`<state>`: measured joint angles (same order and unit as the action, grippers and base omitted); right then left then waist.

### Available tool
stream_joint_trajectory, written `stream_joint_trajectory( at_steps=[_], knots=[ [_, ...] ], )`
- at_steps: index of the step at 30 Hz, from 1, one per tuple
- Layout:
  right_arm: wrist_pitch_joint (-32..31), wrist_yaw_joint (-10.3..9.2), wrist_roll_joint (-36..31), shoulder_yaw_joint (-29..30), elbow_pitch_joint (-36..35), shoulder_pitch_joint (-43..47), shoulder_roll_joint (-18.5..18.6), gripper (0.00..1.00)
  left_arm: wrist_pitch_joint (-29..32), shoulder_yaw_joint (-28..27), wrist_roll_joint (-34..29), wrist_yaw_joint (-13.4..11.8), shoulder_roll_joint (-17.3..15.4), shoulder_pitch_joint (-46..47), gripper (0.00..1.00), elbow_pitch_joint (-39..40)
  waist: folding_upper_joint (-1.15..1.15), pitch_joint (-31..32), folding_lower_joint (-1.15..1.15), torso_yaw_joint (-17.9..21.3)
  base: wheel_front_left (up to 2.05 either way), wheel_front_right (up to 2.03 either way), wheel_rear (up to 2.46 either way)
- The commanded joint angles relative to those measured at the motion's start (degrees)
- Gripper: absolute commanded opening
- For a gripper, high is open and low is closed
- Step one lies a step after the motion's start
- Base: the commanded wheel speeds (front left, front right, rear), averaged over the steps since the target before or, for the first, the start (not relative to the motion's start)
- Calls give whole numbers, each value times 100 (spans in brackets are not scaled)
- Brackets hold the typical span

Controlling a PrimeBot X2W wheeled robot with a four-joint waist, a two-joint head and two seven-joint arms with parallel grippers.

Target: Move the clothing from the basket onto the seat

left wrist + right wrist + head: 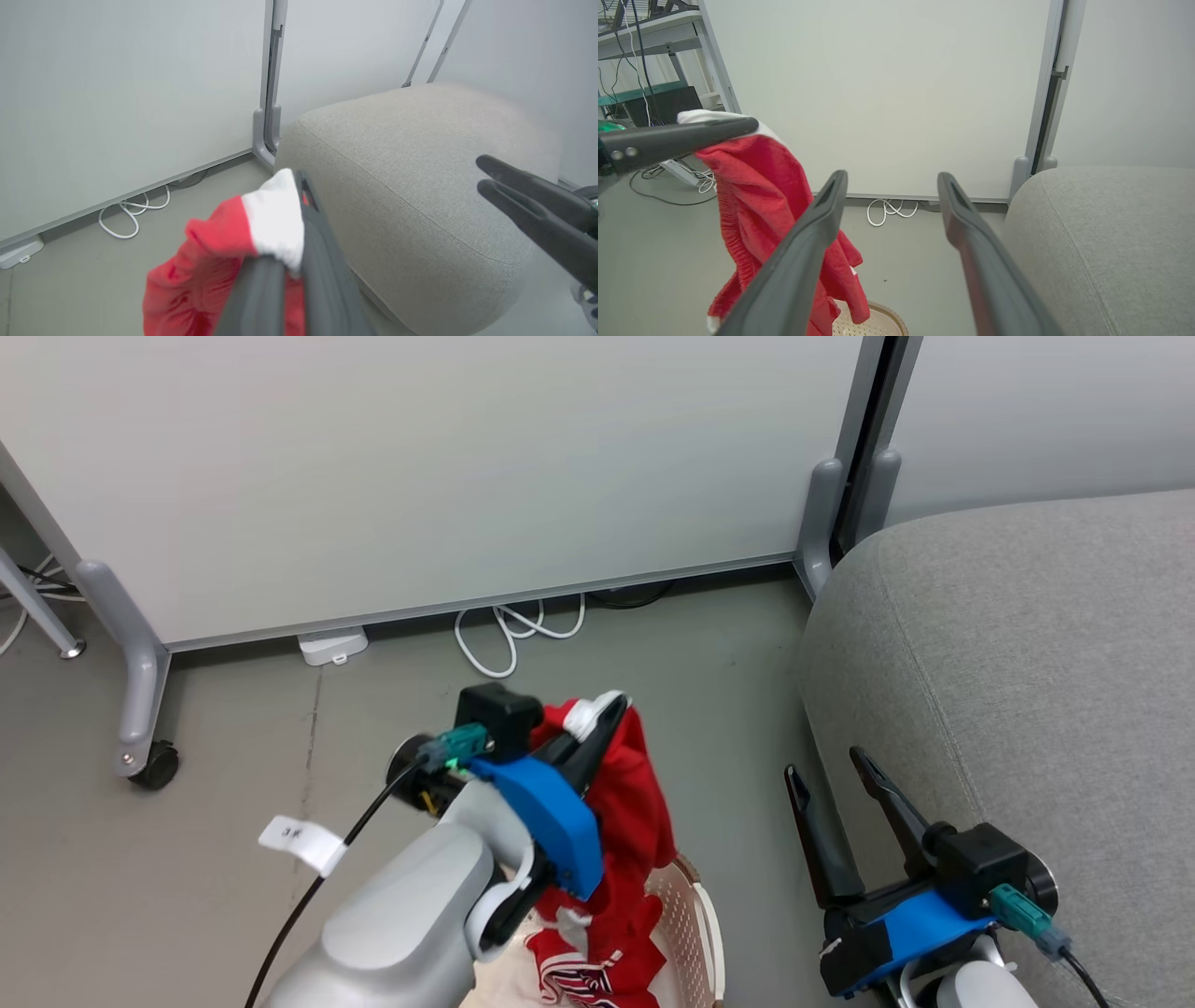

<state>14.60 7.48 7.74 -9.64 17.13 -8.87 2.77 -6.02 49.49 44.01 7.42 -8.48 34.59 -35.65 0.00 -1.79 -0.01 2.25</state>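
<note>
My left gripper (607,709) is shut on a red garment with white trim (630,803), the clothing, which hangs from its tips above the basket (695,915). More red-and-white clothing (579,971) lies inside the basket. In the left wrist view the fingers (313,242) pinch the white edge of the clothing (205,261). My right gripper (826,775) stands open and empty beside the seat (1027,663), a grey sofa. In the right wrist view the hanging clothing (756,196) shows left of my open fingers (817,233), with the seat (1111,233) to the right.
White partition panels (420,467) on castor feet (154,765) stand behind. A coiled white cable (513,635) and a power strip (331,644) lie on the grey floor (187,896). A shelf with wires (644,70) stands far left in the right wrist view.
</note>
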Motion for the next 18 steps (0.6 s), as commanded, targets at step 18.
stream_joint_trajectory(
  at_steps=[18],
  knots=[
    [-198, 3, -58, -200, -130, 79, 20, 100, 125, 616, 395, 7, 369, 1390, 0, 144, 0, 24, 1, 191, 0, 0, 0]
  ],
)
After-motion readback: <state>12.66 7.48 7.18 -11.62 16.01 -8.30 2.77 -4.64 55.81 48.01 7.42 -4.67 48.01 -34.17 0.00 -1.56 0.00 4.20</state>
